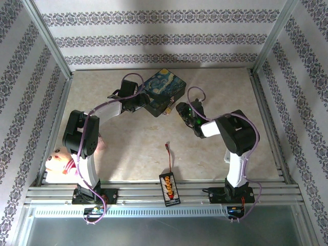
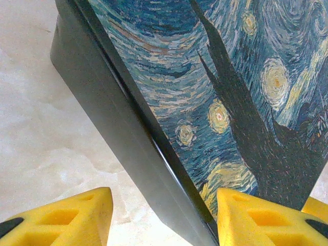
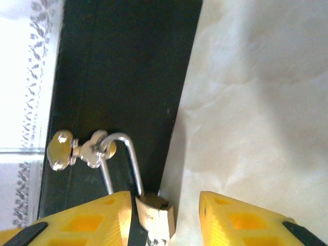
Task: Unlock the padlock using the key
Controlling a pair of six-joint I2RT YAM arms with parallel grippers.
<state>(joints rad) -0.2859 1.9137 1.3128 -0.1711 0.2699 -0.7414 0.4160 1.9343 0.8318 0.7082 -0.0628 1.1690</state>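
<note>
Patterned wallpaper closes the cell on three sides, and the pale marbled surface point(image 1: 133, 154) carries the painted box point(image 1: 164, 91) in the upper middle of the overhead frame.

Your left pincer point(image 1: 136, 104) meets the box at its left side. In its wrist view the two yellow fingers point(image 2: 77, 220) stand about half apart, astride the long edge of the box. A strip of bare surface shows between the finger at the left of the frame and the black wall. So I judge that this pincer is open around the edge and does not clamp it. The reason seems plain: the box should not slide while the other arm works at the lock.

Your right pincer point(image 1: 183, 111) is at the lower right side of the box. In its wrist view the padlock point(image 3: 156, 215) hangs by its silver shackle point(image 3: 131, 154) from the latch point(image 3: 92, 151), at the bottom centre of the frame. The jaws are partly open and have hold of nothing. The brass body is just beside the left finger, and the other finger is well apart.

The key I cannot find with certainty. A small metal piece point(image 3: 151, 239) under the padlock, at the bottom edge, may be its blade. If so, the jaws must close on its head to turn it. Whether the shackle is released, I cannot tell.
</note>
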